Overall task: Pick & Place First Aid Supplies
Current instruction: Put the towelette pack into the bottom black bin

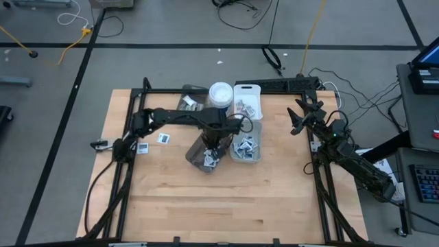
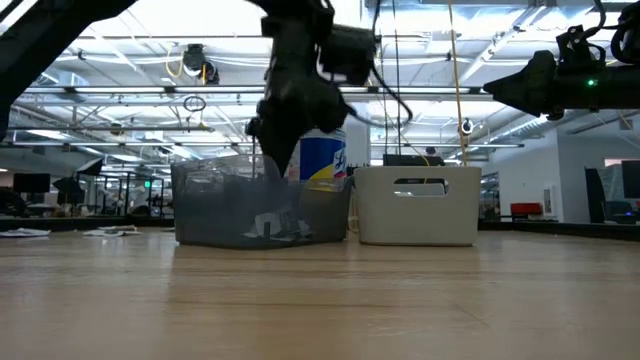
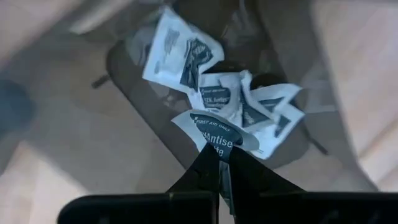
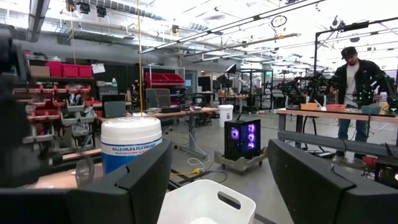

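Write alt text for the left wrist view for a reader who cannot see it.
The left hand, fingers shut, pinches a white antiseptic packet with a dark blue label above a smoky plastic bin. Several similar white packets lie jumbled in the bin below, with the wooden table around it.

dark jointed arms [image 1: 185,118], black cabling

left end effector [image 3: 224,163] clamped, right end effector [image 4: 214,177] agape
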Action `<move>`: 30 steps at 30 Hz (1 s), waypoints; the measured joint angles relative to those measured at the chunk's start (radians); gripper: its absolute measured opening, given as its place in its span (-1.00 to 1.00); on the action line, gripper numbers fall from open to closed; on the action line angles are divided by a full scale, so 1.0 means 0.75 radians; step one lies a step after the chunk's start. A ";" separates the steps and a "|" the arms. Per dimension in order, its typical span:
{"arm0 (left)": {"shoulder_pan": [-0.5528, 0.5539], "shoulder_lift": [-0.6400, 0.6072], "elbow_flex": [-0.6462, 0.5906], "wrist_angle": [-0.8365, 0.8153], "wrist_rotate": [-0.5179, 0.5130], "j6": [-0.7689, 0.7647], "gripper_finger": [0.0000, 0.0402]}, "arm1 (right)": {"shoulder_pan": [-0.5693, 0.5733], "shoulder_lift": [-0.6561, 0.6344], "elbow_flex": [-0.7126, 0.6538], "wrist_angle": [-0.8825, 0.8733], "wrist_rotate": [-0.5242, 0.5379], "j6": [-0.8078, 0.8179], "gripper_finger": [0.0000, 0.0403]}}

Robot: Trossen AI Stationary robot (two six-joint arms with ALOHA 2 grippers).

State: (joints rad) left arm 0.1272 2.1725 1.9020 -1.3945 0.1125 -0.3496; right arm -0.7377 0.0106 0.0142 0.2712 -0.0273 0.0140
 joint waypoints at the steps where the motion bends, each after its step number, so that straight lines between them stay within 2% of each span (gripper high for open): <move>1: -0.004 0.009 -0.019 0.014 0.000 0.000 -0.96 | 0.000 0.000 0.000 0.000 0.001 0.000 0.31; 8: -0.028 0.023 -0.163 0.187 -0.010 0.009 -0.96 | 0.000 0.000 0.000 0.000 0.001 0.000 0.31; 13: -0.033 0.023 -0.187 0.230 -0.009 -0.042 -0.91 | 0.000 0.000 0.000 0.000 0.000 0.000 0.31; 16: -0.027 0.012 -0.189 0.233 -0.010 -0.061 -0.73 | 0.000 0.000 0.000 0.000 0.000 0.000 0.31; 25: 0.019 -0.060 -0.182 0.219 0.089 -0.122 0.02 | 0.000 0.000 0.000 0.000 0.000 0.000 0.31; 30: 0.066 -0.111 -0.182 0.217 0.138 -0.259 0.27 | 0.000 0.000 0.000 0.000 0.000 0.000 0.31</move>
State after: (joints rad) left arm 0.1764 2.0895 1.7656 -1.2316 0.2160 -0.5441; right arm -0.7376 0.0105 0.0143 0.2710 -0.0269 0.0143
